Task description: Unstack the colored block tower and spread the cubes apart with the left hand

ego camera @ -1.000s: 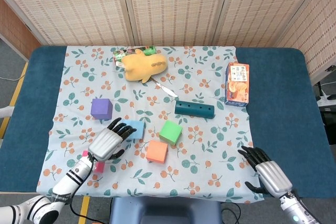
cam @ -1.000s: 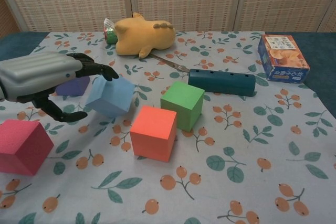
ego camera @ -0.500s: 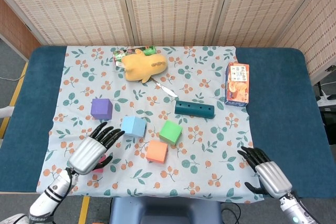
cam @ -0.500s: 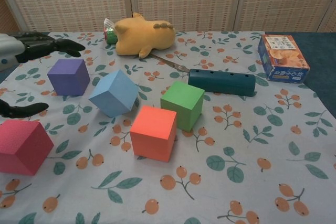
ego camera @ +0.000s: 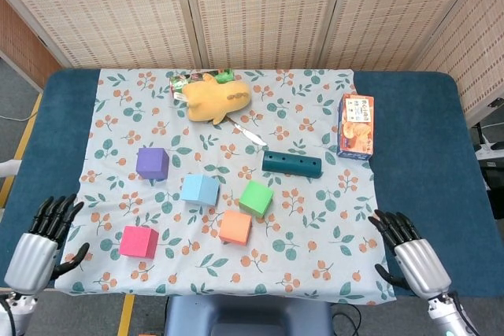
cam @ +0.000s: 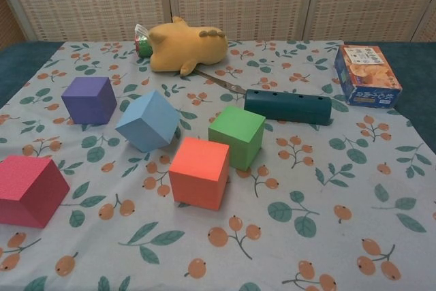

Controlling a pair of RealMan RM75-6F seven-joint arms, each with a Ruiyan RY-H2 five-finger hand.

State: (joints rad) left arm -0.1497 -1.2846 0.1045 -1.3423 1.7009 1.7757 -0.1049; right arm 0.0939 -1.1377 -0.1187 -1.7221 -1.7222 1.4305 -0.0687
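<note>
Several cubes lie apart on the floral cloth (ego camera: 315, 218): purple (ego camera: 152, 163) (cam: 89, 99), light blue (ego camera: 199, 190) (cam: 147, 120), green (ego camera: 256, 198) (cam: 236, 135), orange (ego camera: 235, 227) (cam: 199, 172) and pink (ego camera: 138, 241) (cam: 29, 191). None is stacked. My left hand (ego camera: 39, 243) hangs off the table's left front corner, fingers spread, holding nothing, well left of the pink cube. Near the front right edge my right hand (ego camera: 413, 256) is empty with its fingers apart. The chest view shows neither hand.
At the back lie a yellow plush toy (ego camera: 216, 98) (cam: 187, 47) and a small green packet (ego camera: 182, 82). A dark teal bar (ego camera: 292, 164) (cam: 288, 106) sits behind the green cube, a knife (ego camera: 247, 133) beyond it. An orange snack box (ego camera: 356, 126) (cam: 366, 75) stands right.
My left hand let go of the light blue cube and drew back leftward and toward me, off the cloth and out of the chest view. The cubes stayed put.
</note>
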